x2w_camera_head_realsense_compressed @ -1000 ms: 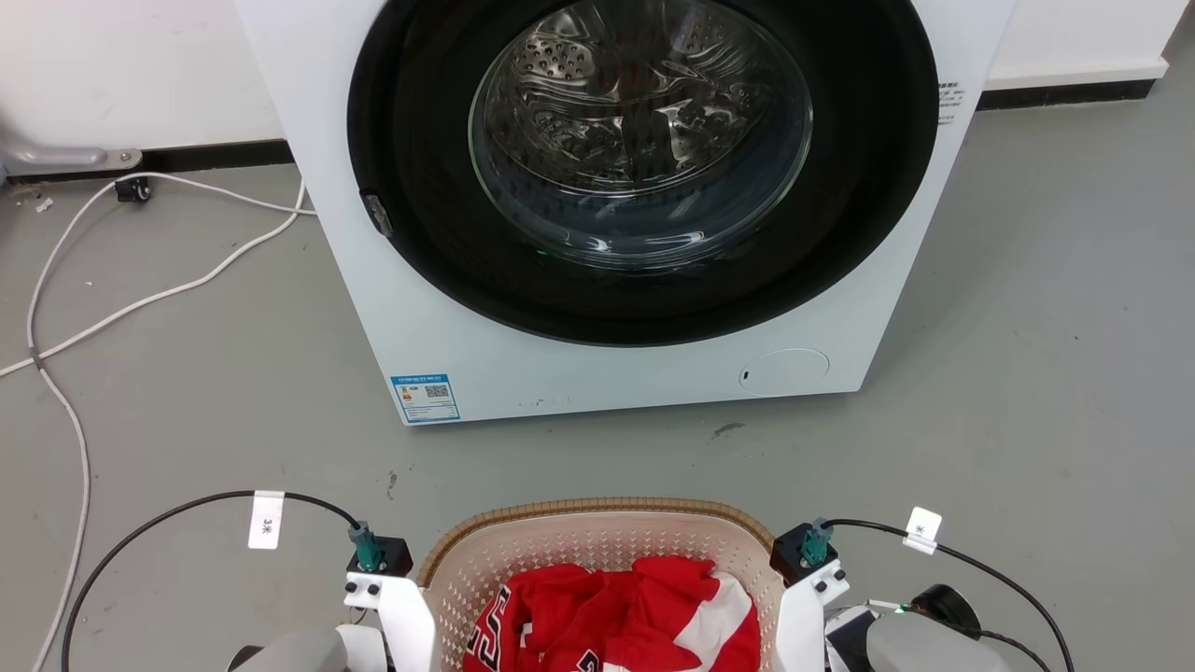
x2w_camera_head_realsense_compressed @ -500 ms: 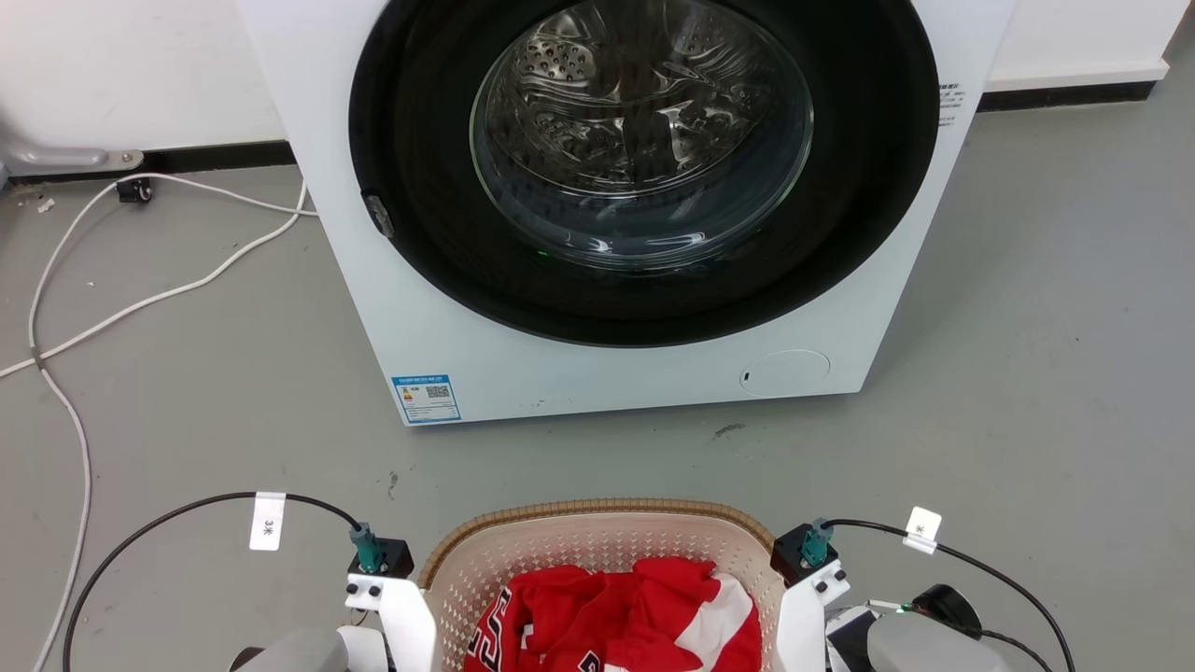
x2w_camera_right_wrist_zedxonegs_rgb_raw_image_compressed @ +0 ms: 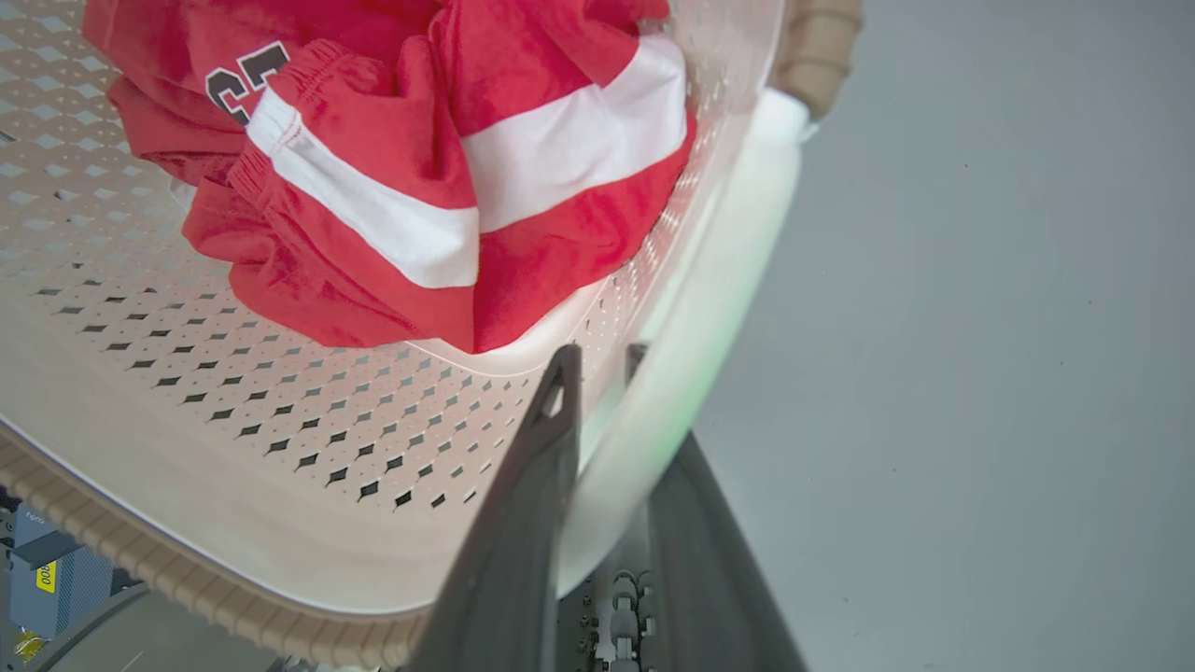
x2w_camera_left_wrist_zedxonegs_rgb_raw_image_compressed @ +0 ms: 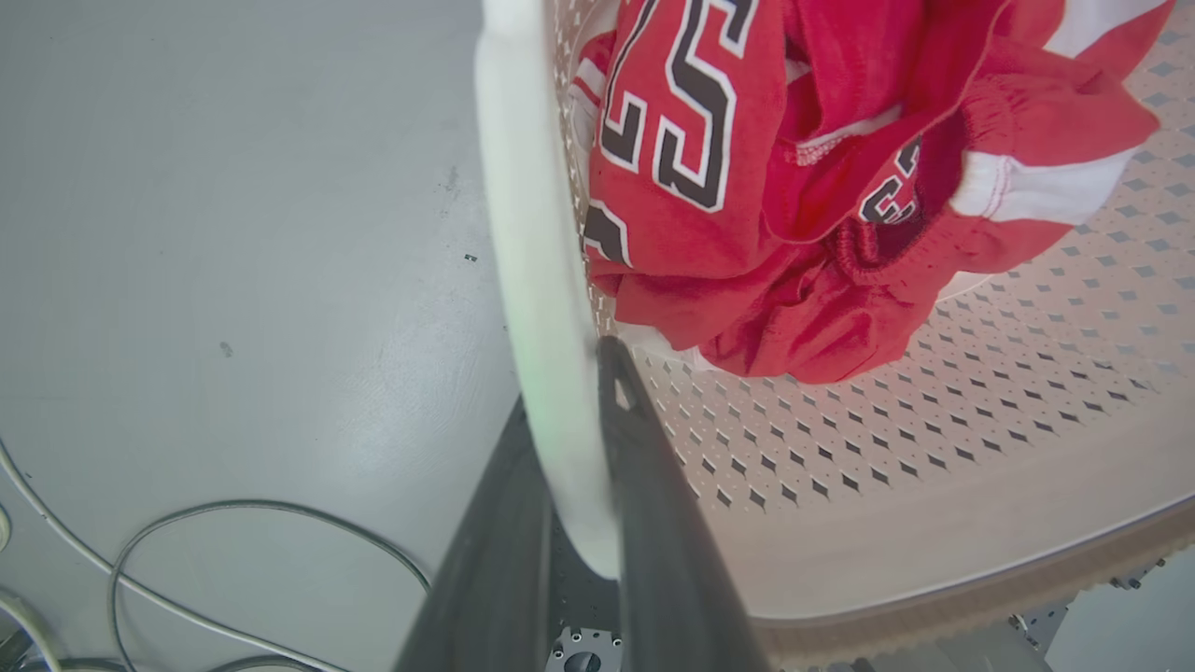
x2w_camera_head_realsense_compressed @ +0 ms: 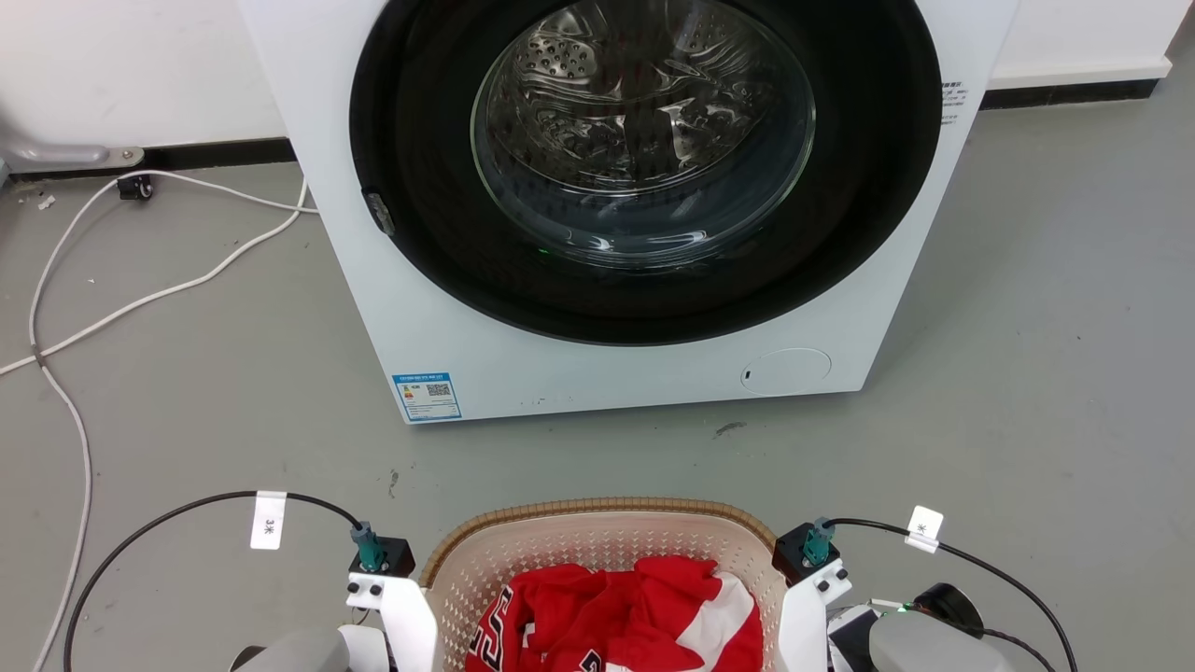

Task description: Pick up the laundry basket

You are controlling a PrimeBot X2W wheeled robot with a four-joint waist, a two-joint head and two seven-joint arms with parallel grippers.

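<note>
White wrist brackets [x2w_camera_head_realsense_compressed: 401, 607], teal connectors [x2w_camera_head_realsense_compressed: 366, 549], black tagged cables [x2w_camera_head_realsense_compressed: 187, 509], grey forearms [x2w_camera_head_realsense_compressed: 299, 651], dark gripper fingers [x2w_camera_left_wrist_zedxonegs_rgb_raw_image_compressed: 649, 504]

You see the laundry basket [x2w_camera_head_realsense_compressed: 597, 509] at bottom centre, brown rim toward the washing machine [x2w_camera_head_realsense_compressed: 597, 373], with a strip of grey floor [x2w_camera_head_realsense_compressed: 1027, 373] between them. A red-and-white garment [x2w_camera_head_realsense_compressed: 625, 616] is bunched inside. The left arm [x2w_camera_head_realsense_compressed: 392, 607] sits tight against the basket's left side, the right arm [x2w_camera_head_realsense_compressed: 805, 597] against its right. Each trails a black cable with a white tag. The door glass [x2w_camera_head_realsense_compressed: 642, 131] shows the steel drum. A white cable [x2w_camera_head_realsense_compressed: 140, 299] loops across the floor, far left.
</note>
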